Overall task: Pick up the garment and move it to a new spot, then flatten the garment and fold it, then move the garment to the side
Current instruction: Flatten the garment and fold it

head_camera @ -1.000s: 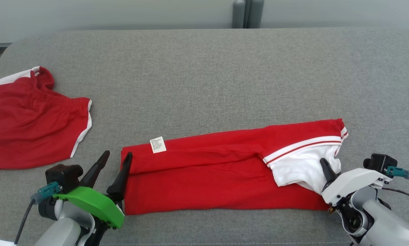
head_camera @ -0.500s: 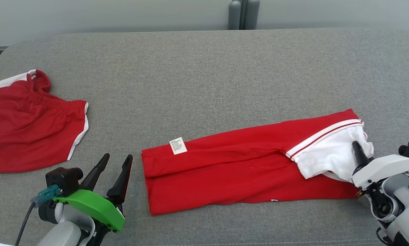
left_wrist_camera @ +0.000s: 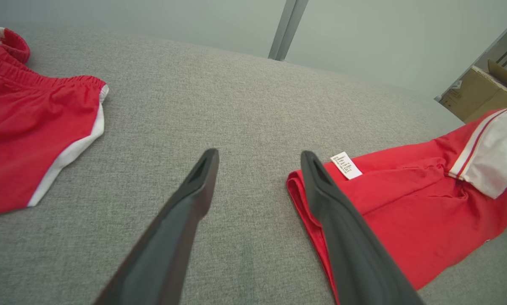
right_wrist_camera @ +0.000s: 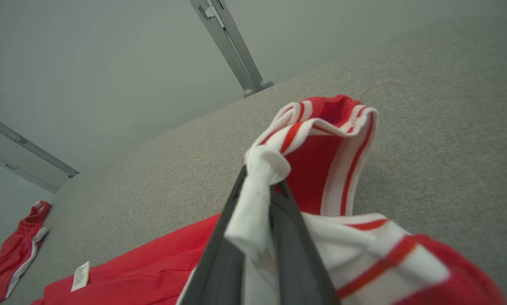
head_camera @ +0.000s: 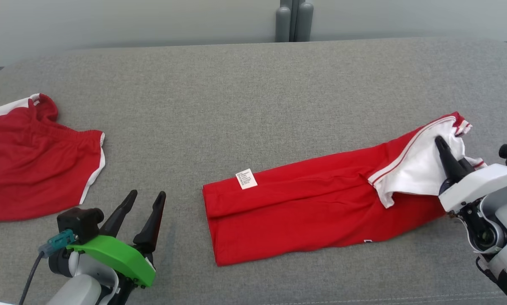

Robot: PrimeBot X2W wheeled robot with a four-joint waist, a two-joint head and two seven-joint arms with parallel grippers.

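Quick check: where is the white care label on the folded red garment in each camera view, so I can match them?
Head view: care label at centre, on the folded red garment's upper left corner.
Left wrist view: right of centre, by the garment's top edge.
Right wrist view: bottom left corner.
Shared landmark: the red shorts, at the left in all three views.

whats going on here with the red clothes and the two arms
The right gripper is shut on the white, red-striped end of the folded red garment, holding that end slightly up while the rest lies on the grey surface. The left gripper is open beside the garment's other end, holding nothing. A pair of red shorts lies apart at the far left.
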